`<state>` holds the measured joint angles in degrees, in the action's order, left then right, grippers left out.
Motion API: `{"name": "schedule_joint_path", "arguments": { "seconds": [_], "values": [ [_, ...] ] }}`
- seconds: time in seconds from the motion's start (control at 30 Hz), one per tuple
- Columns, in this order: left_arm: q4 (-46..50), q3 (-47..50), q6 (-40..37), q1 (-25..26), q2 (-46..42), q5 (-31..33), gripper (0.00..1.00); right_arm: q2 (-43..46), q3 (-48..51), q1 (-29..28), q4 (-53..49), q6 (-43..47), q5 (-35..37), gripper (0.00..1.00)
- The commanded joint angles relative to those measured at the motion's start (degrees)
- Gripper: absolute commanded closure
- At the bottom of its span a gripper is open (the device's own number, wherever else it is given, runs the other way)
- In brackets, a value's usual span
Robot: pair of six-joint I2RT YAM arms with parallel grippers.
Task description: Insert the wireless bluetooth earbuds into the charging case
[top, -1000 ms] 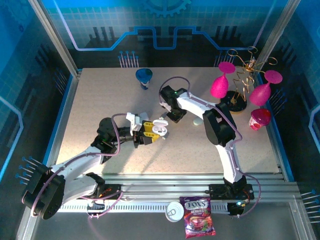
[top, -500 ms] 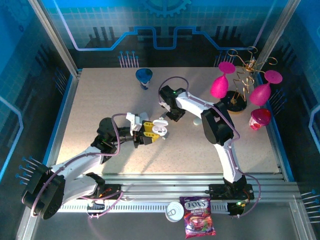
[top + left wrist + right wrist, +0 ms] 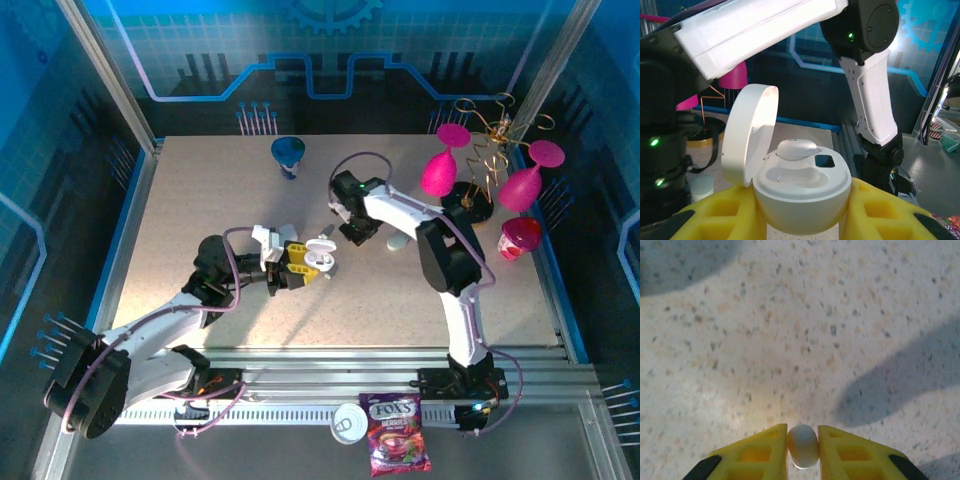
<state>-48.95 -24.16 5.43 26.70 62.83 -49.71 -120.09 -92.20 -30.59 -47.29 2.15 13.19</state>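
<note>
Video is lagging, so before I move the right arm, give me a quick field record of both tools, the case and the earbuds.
left tool: shut on charging case
lid: open, standing up at the case's left in the left wrist view
seated earbud: in the far slot
near slot: empty
right tool: shut on held earbud
under right tool: bare table

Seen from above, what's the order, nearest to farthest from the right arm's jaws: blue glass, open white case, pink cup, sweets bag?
1. open white case, close by on the left
2. blue glass, toward the back
3. pink cup, far right
4. sweets bag, front rail
</note>
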Motion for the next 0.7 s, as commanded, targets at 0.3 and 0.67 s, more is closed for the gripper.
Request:
{"name": "schedule_joint_path", "arguments": {
  "seconds": [0.3,0.67],
  "values": [
    [-8.36,0.32,-1.63,0.17,4.93,3.93,0.72,28.3,18.35,7.09,12.65,-9.68,-27.6,0.8],
    [-11.76,-0.06,-5.23,0.2,7.76,17.34,0.73,44.85,24.17,7.52,20.61,-16.57,-45.2,0.8]
  ]
}}
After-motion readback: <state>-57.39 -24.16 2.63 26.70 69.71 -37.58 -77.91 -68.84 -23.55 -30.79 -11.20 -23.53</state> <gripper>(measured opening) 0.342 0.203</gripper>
